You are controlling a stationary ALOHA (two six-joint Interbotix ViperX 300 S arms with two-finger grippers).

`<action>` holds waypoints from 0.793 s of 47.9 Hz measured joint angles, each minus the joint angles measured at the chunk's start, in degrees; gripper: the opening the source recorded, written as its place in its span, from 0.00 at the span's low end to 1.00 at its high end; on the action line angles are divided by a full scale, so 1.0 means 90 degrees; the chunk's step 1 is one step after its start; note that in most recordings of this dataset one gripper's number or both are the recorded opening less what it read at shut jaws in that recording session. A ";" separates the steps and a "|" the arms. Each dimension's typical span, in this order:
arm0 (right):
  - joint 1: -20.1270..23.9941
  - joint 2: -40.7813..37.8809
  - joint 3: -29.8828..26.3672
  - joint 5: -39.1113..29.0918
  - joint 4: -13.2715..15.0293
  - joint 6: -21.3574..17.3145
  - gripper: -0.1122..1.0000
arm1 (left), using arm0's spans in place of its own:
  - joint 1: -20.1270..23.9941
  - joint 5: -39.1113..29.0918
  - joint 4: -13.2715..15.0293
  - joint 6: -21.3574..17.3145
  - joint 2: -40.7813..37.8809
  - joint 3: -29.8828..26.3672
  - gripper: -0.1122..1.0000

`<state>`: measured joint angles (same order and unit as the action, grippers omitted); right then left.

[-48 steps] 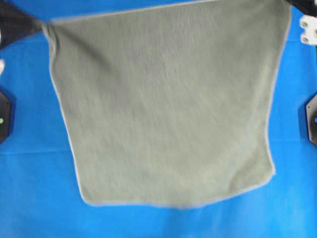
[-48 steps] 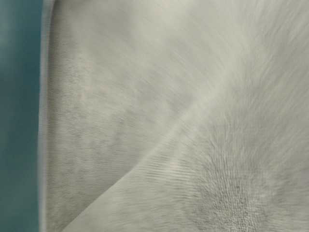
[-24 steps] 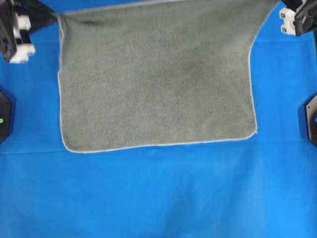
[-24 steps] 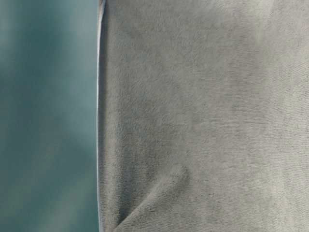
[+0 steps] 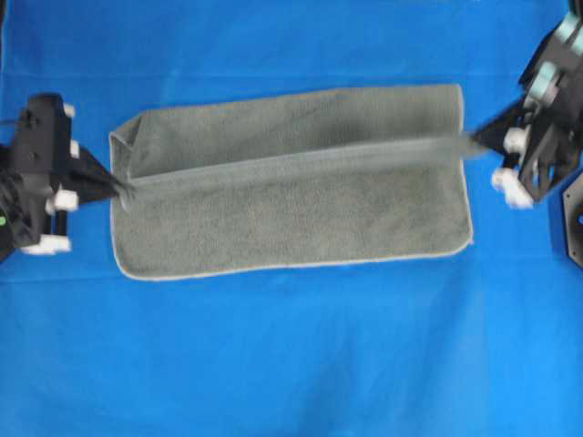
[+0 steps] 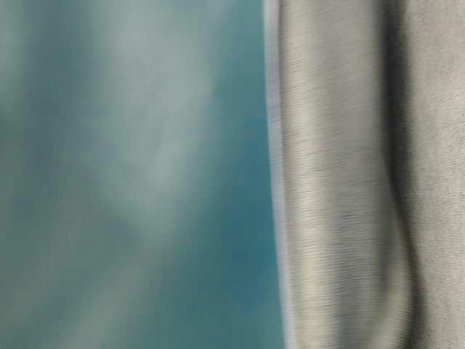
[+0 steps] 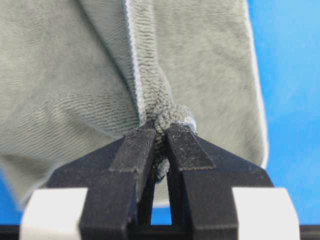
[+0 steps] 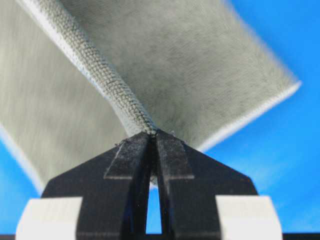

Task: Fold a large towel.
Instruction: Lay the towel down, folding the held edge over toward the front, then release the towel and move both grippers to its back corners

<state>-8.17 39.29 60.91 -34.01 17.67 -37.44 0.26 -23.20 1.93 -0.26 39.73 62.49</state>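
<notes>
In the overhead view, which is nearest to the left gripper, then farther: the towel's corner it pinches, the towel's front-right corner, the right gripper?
1. Pinched corner, held in the left gripper.
2. Front-right corner, lower right.
3. Right gripper, far right.

The middle of the blue table covering (image 5: 291, 364) is taken up by the towel (image 5: 301, 223), stretched from side to side. Its ends are flanked by the left gripper (image 5: 117, 187) and the right gripper (image 5: 475, 138), each clamped on a corner. Bare covering is left above and below the towel, where passage is unobstructed.
</notes>
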 measured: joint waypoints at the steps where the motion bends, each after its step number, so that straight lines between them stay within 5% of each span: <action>1: 0.0098 -0.0049 0.0068 0.0039 -0.0078 -0.0010 0.12 | -0.0068 0.0107 0.0010 0.0117 -0.0088 0.0049 0.13; 13: 0.0537 -0.0625 0.0566 0.0811 -0.0684 -0.0117 0.12 | -0.0908 0.0947 0.0010 0.1035 -0.1240 0.0117 0.13; 23: 0.0869 -0.1123 0.0742 0.1543 -0.0967 -0.0137 0.12 | -0.1377 0.1006 0.0010 0.1338 -0.2080 -0.0059 0.13; 38: 0.1055 -0.1641 0.0732 0.1758 -0.1123 -0.0127 0.13 | -0.1455 0.1006 0.0010 0.1484 -0.2295 -0.0244 0.13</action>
<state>1.32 24.52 67.50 -18.19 7.56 -38.58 -12.83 -14.15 2.02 13.10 19.07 60.29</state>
